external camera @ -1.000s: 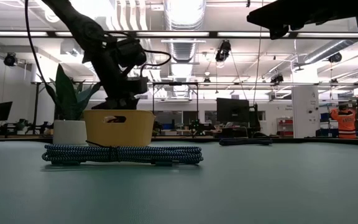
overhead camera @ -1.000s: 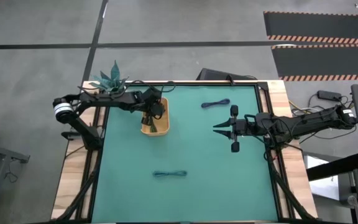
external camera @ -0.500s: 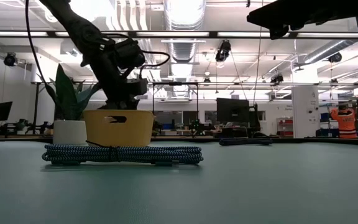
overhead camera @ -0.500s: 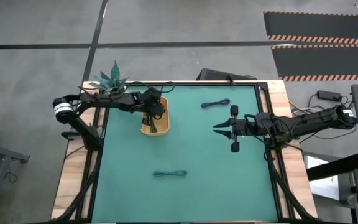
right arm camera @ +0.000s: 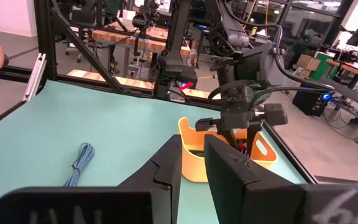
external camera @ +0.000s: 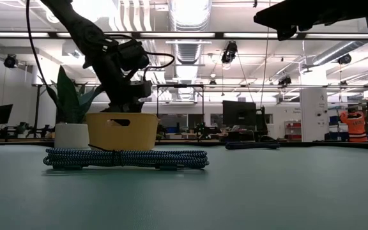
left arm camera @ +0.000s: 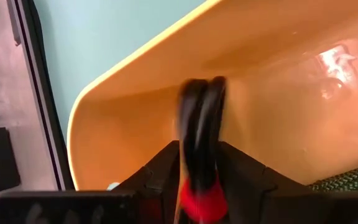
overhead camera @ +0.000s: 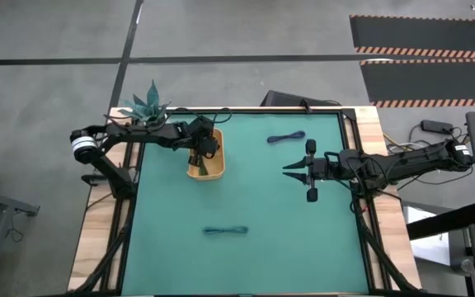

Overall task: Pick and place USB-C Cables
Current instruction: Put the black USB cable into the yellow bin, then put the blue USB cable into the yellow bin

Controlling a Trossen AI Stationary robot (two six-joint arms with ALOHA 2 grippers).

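Over the last second my left arm held still over the yellow tray. Left gripper hangs inside the tray, fingers pinched on the black-and-red cable; a dark green cable is already in the tray. Two remain on the mat: teal-blue cable near the front, blue-purple cable at the back. Right gripper waits mid-table, fingers nearly closed.
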